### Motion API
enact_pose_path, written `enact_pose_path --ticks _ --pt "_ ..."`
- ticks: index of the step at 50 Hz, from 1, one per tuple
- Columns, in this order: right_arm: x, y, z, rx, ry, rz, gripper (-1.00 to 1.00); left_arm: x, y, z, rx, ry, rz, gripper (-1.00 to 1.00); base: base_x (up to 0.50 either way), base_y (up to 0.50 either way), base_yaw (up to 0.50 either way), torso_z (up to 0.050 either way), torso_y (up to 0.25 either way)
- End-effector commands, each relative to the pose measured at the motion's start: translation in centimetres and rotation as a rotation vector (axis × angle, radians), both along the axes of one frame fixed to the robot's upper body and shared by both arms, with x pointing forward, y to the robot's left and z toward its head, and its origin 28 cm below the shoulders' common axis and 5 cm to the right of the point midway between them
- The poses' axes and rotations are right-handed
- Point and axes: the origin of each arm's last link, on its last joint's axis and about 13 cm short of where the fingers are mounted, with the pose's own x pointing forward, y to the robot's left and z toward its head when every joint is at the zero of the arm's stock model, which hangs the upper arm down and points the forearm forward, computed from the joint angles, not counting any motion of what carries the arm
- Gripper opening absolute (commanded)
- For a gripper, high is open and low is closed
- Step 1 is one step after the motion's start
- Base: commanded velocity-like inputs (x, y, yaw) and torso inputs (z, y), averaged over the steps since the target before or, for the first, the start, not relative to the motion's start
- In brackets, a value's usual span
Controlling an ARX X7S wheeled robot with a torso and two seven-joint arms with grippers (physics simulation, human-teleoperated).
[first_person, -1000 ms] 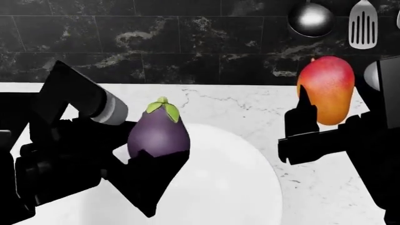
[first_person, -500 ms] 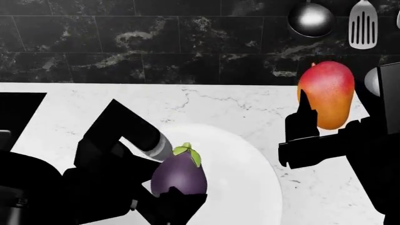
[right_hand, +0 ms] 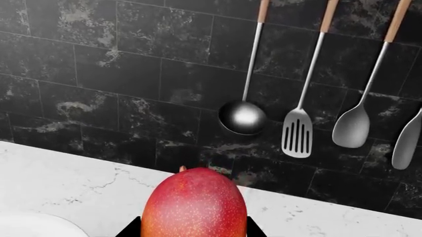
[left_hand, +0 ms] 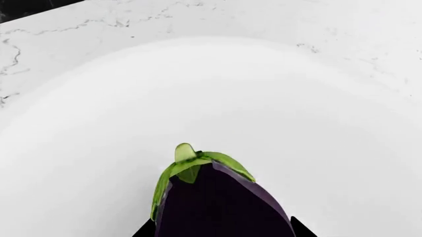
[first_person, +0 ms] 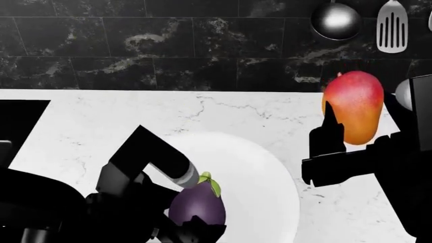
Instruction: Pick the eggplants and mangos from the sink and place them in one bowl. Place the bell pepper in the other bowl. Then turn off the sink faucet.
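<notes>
Risk lies low in frame, where the left gripper (first_person: 192, 225) clamps a glossy dark purple eggplant (first_person: 197, 203) over the white round bowl (first_person: 270, 187): a tilted release could roll it onto the marble surface (first_person: 236, 111), while the right gripper (first_person: 337, 147) grips a red-orange mango (first_person: 353, 106).

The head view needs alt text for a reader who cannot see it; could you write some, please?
The left gripper holds a purple eggplant over a white bowl on a marble counter, while the right gripper holds a red-orange mango raised before a black tiled wall.
</notes>
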Motion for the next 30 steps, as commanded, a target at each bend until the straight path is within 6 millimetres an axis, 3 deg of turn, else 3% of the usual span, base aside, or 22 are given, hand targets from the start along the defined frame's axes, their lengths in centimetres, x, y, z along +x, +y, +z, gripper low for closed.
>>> enact_pose_path --ticks 1,16,30 --pt "0.0 -0.1 0.0 -0.005 -0.015 -0.005 -1.0 0.2 0.0 -0.2 0.003 0.01 0.013 1.0 0.0 0.0 0.0 0.0 0.0" --pt "0.2 0.0 0.1 -0.002 -0.018 0.001 -1.0 0.1 0.1 0.6 0.0 -0.006 0.012 1.0 0.0 0.0 0.0 0.0 0.0" --pt "0.7 0.1 1.4 -0.01 -0.037 0.015 -1.0 -0.8 1.3 5.8 -0.095 -0.111 0.029 1.0 0.0 0.0 0.0 0.0 0.001"
